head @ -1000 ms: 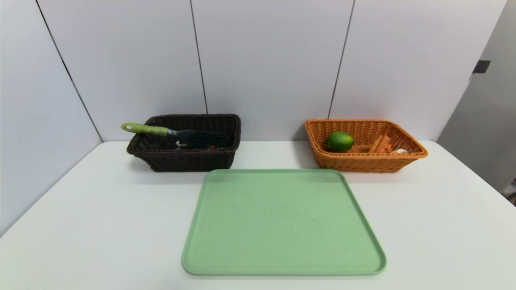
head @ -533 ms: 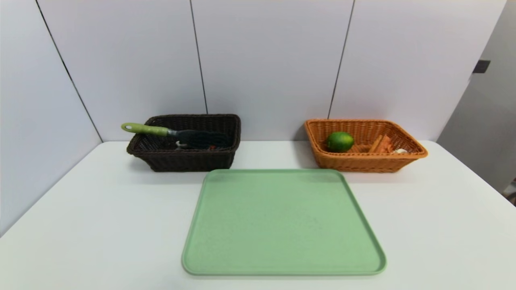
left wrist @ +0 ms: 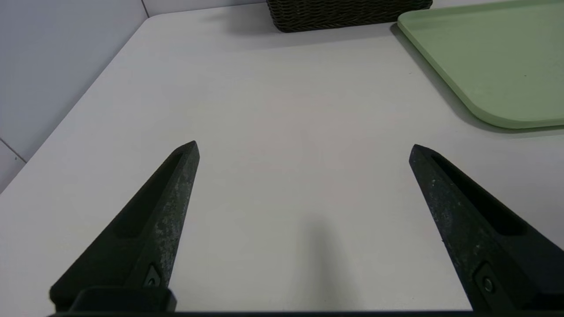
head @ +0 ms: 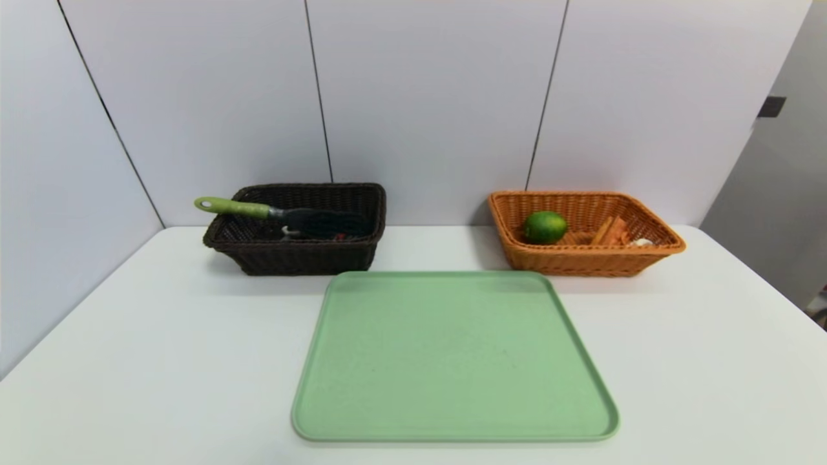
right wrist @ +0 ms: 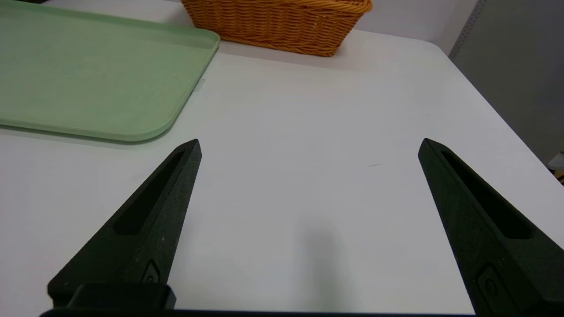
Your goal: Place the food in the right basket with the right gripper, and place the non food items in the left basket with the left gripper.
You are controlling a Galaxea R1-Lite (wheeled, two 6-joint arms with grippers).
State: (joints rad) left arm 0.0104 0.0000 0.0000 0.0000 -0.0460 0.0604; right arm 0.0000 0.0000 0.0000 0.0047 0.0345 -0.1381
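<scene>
Grippers were parked low over the near tabletop point(head: 161, 336), the left gripper point(left wrist: 304, 149) and right gripper point(right wrist: 308, 147) both spread apart and empty. Between them the green tray point(head: 452, 355) was bare. Food, including a lime point(head: 544, 227), lay in the right basket point(head: 585, 258); a green-handled tool point(head: 236, 207) lay in the left basket point(head: 297, 255). Sorting was judged finished; no further pick seemed called for.

Head camera looks forward and down over the whole worktop point(head: 161, 336), tray point(head: 452, 361) central. Each wrist camera sits low, close to the worktop, facing the back wall. Left wrist shares the tray's left edge, right wrist its right edge.
</scene>
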